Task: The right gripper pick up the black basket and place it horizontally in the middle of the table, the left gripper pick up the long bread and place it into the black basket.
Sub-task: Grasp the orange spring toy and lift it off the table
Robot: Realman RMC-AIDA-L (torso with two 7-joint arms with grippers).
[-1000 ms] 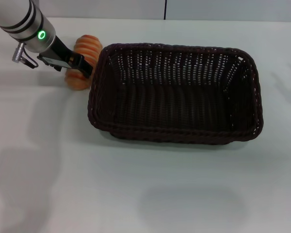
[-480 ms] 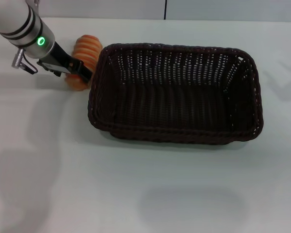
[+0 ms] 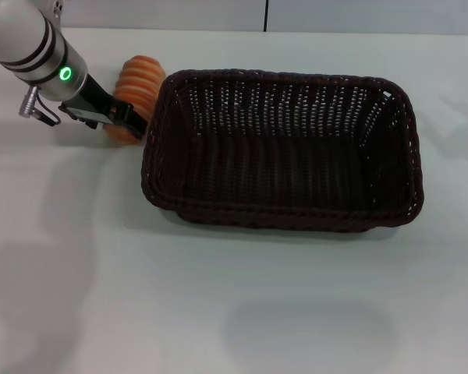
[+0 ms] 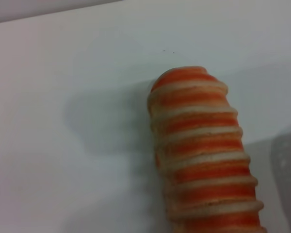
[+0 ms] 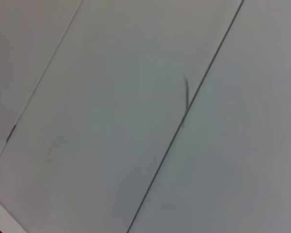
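Long bread (image 3: pixel 134 92), upper left beside the black basket (image 3: pixel 281 148), was not yet pinched by the left claw (image 3: pixel 123 118), which had shifted slightly down, jaws still open.

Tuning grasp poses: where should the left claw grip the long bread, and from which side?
Probably across the narrow middle of the long bread, fingers in the ridge grooves. Come from above and the robot's left, where the left claw already sits: the black basket wall crowds its right side.
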